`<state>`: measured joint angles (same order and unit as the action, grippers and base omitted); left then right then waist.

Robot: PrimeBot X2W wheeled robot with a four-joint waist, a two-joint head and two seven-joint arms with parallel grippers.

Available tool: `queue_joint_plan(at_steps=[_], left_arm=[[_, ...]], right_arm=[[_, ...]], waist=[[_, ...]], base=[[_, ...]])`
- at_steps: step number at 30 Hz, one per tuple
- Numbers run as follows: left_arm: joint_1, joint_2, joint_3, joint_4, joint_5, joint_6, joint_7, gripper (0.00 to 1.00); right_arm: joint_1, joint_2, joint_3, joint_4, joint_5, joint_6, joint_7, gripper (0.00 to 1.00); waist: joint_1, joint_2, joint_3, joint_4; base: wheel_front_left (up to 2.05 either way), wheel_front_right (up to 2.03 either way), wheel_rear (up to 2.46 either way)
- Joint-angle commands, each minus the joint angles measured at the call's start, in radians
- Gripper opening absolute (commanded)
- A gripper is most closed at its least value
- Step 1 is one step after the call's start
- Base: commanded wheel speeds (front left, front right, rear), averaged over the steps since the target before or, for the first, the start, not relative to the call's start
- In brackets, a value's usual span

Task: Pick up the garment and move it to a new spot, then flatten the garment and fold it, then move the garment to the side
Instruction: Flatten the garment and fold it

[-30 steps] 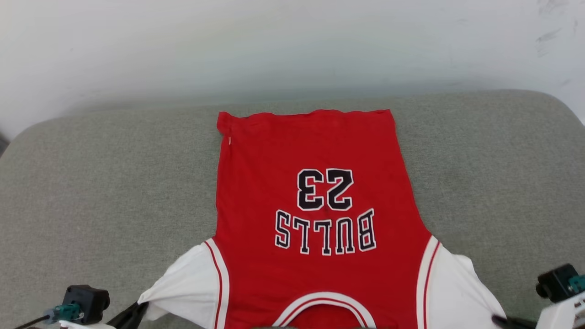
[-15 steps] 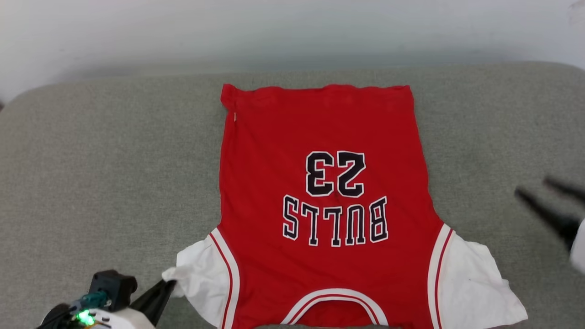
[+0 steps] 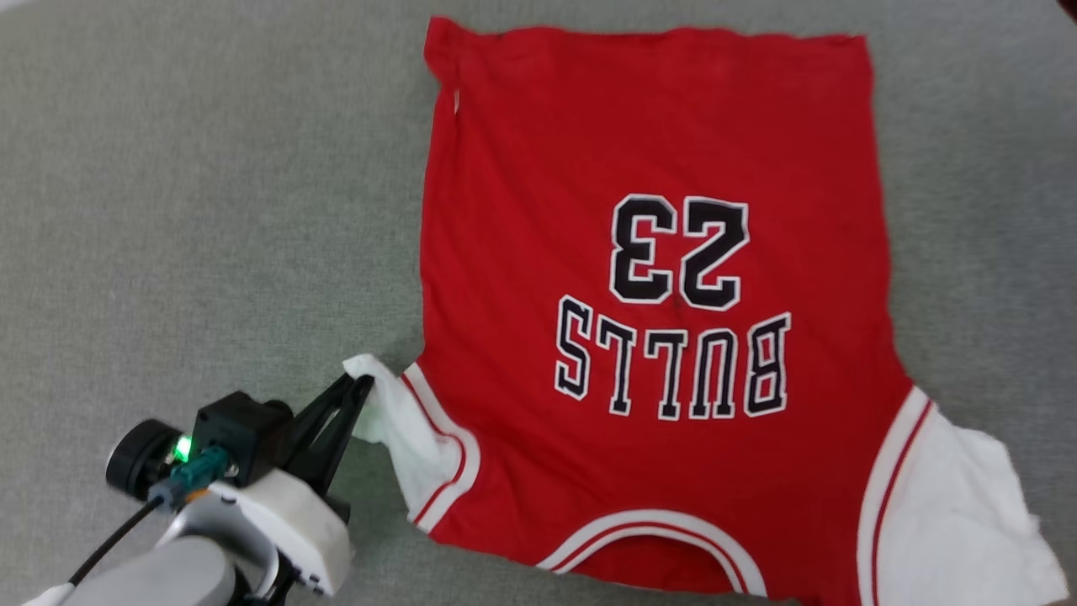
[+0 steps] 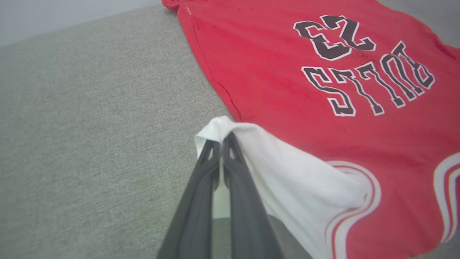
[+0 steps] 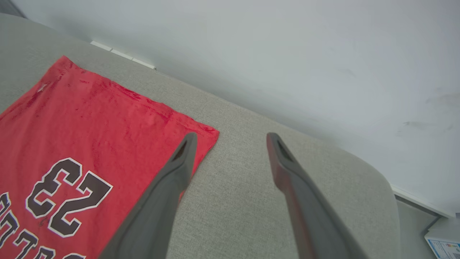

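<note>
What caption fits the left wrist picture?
Left claw pinches the white sleeve of the red jersey on a gray cushion.

Bright, even light; soft shadows.

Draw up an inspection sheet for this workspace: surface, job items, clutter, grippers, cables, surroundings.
Surface: grey fabric cushion, with the garment lying on it.
Job's things: garment spread out, "BULLS 23" side up, collar toward the robot. The pinched sleeve is bunched and lifted; the other sleeve lies flat.
Clutter: nothing seen.
Grippers: left gripper shut on the tip of the pinched sleeve. Right gripper open, holding nothing, over the cushion by the garment's hem corner.
Cables: dark cable runs from the left wrist's green connector.
Surroundings: pale wall behind the cushion; a printed item at the edge of the right wrist view.
</note>
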<state>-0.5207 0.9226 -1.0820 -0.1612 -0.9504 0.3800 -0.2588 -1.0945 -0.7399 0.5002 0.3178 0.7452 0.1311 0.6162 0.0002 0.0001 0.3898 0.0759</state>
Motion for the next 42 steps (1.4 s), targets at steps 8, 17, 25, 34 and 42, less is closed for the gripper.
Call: queue_joint_plan(at_steps=[8, 17, 25, 34, 42], left_arm=[[-0.096, -0.053, 0.009, -0.024, 0.089, 0.016, -0.005, 0.0], [-0.155, -0.085, 0.017, -0.072, 0.155, 0.041, -0.006, 0.0], [-0.152, -0.088, 0.038, -0.1, 0.183, 0.069, -0.007, 0.0], [-0.095, -0.074, 0.054, -0.09, 0.174, 0.08, -0.007, 0.0], [0.008, -0.061, 0.076, -0.084, 0.144, 0.092, -0.007, 0.0]], right_arm=[[-0.221, 0.089, 0.047, 0.158, -0.067, -0.001, 0.376, 1.0], [-0.255, 0.167, 0.013, 0.288, -0.168, -0.001, 0.475, 1.0], [-0.118, 0.191, 0.03, 0.347, -0.168, -0.001, 0.478, 0.79], [-0.186, 0.175, 0.007, 0.29, -0.14, -0.001, 0.373, 0.0], [-0.086, 0.103, 0.091, 0.194, -0.039, -0.001, 0.261, 0.0]], waist=[[-0.0002, -0.0001, 0.182, 0.115], [-0.0002, -0.0001, 0.293, 0.162], [-0.0002, -0.0001, 0.307, 0.159], [-0.0002, -0.0001, 0.21, 0.131], [-0.0002, -0.0001, 0.05, 0.063]], base=[[0.0, 0.0, 0.0], [0.0, 0.0, 0.0], [0.0, 0.0, 0.0], [0.0, 0.0, 0.0], [0.0, 0.0, 0.0]])
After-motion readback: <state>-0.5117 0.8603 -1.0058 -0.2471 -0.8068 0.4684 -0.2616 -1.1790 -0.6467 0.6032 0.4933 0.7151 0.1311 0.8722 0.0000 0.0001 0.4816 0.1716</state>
